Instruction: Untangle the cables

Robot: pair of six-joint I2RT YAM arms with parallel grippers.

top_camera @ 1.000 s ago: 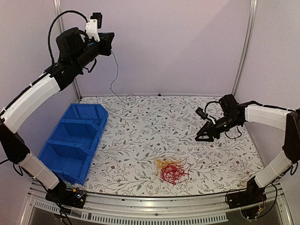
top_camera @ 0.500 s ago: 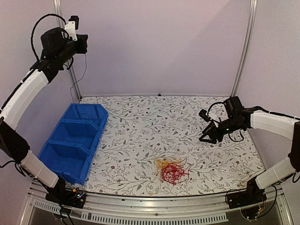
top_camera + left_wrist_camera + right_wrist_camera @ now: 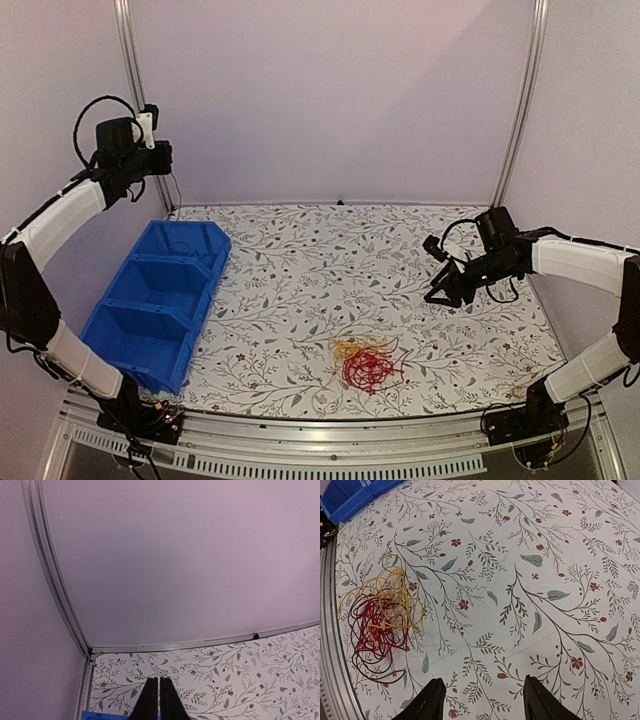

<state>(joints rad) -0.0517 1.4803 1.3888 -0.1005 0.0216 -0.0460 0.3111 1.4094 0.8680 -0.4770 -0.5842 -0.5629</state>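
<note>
Near the front edge of the tabletop point(image 3: 300, 255), a little right of centre, the cables point(image 3: 366, 364) lie in one small clump, touching nothing else. My right fingers point(image 3: 431, 705) are spread apart with only bare cloth between them. They hover over the tabletop, behind the clump and to its right. My left fingers point(image 3: 151, 702) are pressed flat together, raised high by the back left corner above the blue bin point(image 3: 160, 300), well apart from the clump. I can see a thin dark strand pinched in them.

I judge the step in hand to be the left arm's lowering of its strand toward the blue bin. For the next strand I would come in from the yellow side. In the right wrist view the yellow strands point(image 3: 395, 595) fan out in open loops, while the red strands point(image 3: 372, 640) are wound tighter beneath. I would pinch one outer yellow loop only and keep clear of the dense middle. Then I would lift slowly and sideways so the rest is not dragged along. Bringing the left arm down to pin the red bundle should help.

Counted:
- One clump, in two colours that I can make out, red and yellow. The number of separate wires I cannot tell.
- One bin, with three compartments.
- Two arms.
</note>
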